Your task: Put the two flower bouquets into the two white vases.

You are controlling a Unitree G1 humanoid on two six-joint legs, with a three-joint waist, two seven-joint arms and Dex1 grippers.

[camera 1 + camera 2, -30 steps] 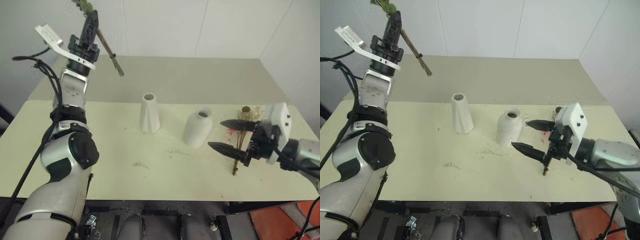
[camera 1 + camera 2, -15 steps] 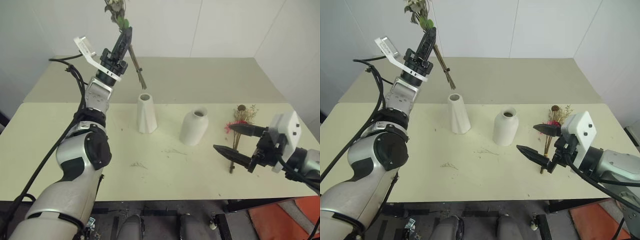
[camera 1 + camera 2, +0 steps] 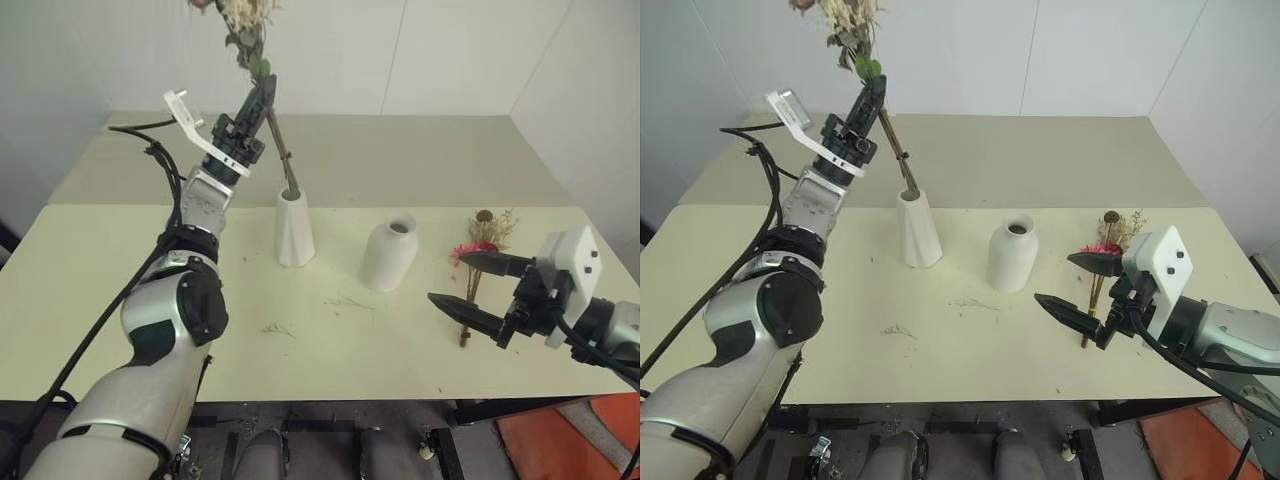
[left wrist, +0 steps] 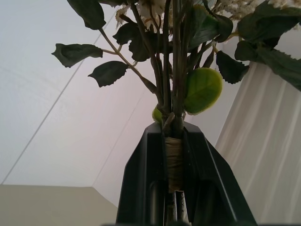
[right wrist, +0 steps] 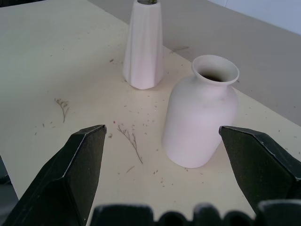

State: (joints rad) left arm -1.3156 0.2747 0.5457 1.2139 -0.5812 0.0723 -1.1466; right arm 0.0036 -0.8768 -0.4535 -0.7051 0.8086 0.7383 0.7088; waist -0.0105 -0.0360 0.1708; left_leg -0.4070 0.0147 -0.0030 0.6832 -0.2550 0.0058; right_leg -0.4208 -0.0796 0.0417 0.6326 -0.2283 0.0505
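Stems of cream-white bouquet, clamped in left gripper, apparently just entering tall faceted vase: keep upright, lower straight. Pink-red bouquet flat on table near right edge, beneath spread right gripper; round vase just beside, so little room.

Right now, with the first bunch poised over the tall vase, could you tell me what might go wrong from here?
The left gripper holds the cream-white bouquet tilted, its stem ends at the mouth of the tall vase; a slanted push could tip that slim vase or catch the stems on its rim.

The pink bouquet lies flat on the table beside the open right gripper; its thin stems may be hard to pinch, and the rounder vase stands close enough to bump.
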